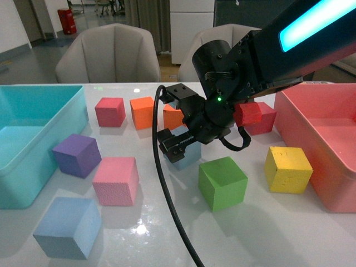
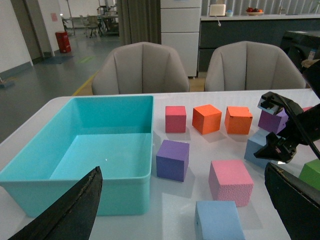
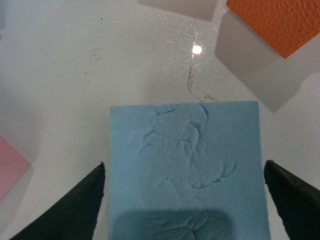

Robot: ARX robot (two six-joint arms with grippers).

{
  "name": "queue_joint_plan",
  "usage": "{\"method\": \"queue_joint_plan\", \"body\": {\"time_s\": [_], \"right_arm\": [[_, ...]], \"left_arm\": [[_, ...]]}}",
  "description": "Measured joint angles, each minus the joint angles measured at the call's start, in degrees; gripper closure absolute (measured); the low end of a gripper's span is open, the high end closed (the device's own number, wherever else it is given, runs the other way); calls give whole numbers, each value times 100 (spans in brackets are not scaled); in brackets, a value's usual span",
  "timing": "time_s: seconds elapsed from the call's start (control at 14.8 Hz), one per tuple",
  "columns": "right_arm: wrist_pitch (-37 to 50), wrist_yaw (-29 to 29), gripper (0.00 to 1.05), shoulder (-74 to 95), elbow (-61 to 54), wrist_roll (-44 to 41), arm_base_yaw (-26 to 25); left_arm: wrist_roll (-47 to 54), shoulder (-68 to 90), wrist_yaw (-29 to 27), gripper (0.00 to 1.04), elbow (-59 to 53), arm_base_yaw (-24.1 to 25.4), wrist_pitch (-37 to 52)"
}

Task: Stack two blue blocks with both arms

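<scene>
One pale blue block (image 1: pixel 69 227) lies at the table's front left; it also shows in the left wrist view (image 2: pixel 218 220). The other blue block (image 1: pixel 189 156) lies mid-table, partly hidden under my right gripper (image 1: pixel 179 146). In the right wrist view this block (image 3: pixel 185 165) sits between the two open fingers (image 3: pixel 75 210), which stand clear of its sides. My right gripper also shows in the left wrist view (image 2: pixel 277 145), over that block (image 2: pixel 254 146). My left gripper (image 2: pixel 180 215) is open and empty, above the table, short of the near blue block. It is out of the front view.
A teal bin (image 1: pixel 22 167) stands at the left and a pink bin (image 1: pixel 328 167) at the right. A purple cube (image 1: pixel 77 154), pink cube (image 1: pixel 115 181), green cube (image 1: pixel 222 182), yellow cube (image 1: pixel 287 169), and red and orange cubes (image 1: pixel 143 112) lie around. A black cable (image 1: pixel 167 211) crosses the front.
</scene>
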Motion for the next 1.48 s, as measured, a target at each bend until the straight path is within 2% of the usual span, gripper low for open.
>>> {"method": "queue_joint_plan", "body": {"time_s": [0.07, 0.13, 0.27, 0.4, 0.47, 0.61, 0.74, 0.94, 1.15, 1.21, 1.28, 1.35, 1.42, 1.48], "right_arm": [[-15, 2, 4, -2, 0, 2, 0], [-13, 9, 7, -22, -7, 24, 0], [105, 2, 6, -317, -219, 70, -2], [560, 57, 6, -964, -704, 330, -13], [955, 157, 6, -1379, -1163, 592, -52], [2052, 894, 6, -2304, -2385, 1429, -223], [3309, 1641, 6, -3860, -4170, 2076, -387], [3897, 1823, 6, -5346, -5941, 2267, -424], [4089, 1884, 6, -7136, -7344, 2669, -750], [4640, 2081, 10, -7683, -7893, 2570, -800], [5390, 2273, 23, -8172, -8537, 2098, -1021], [5224, 2120, 34, -8745, -8979, 1738, -1375], [4739, 1558, 49, -9656, -9536, 1482, -2024], [4691, 1375, 64, -10222, -9812, 1384, -2339]], "left_arm": [[2, 0, 0, 7, 0, 0, 0], [2, 0, 0, 7, 0, 0, 0], [0, 0, 0, 7, 0, 0, 0], [2, 0, 0, 7, 0, 0, 0], [2, 0, 0, 7, 0, 0, 0], [2, 0, 0, 7, 0, 0, 0], [2, 0, 0, 7, 0, 0, 0], [2, 0, 0, 7, 0, 0, 0], [2, 0, 0, 7, 0, 0, 0], [2, 0, 0, 7, 0, 0, 0], [2, 0, 2, 7, 0, 0, 0], [0, 0, -7, 7, 0, 0, -2], [2, 0, -4, 7, 0, 0, -2], [2, 0, 0, 7, 0, 0, 2]]}}
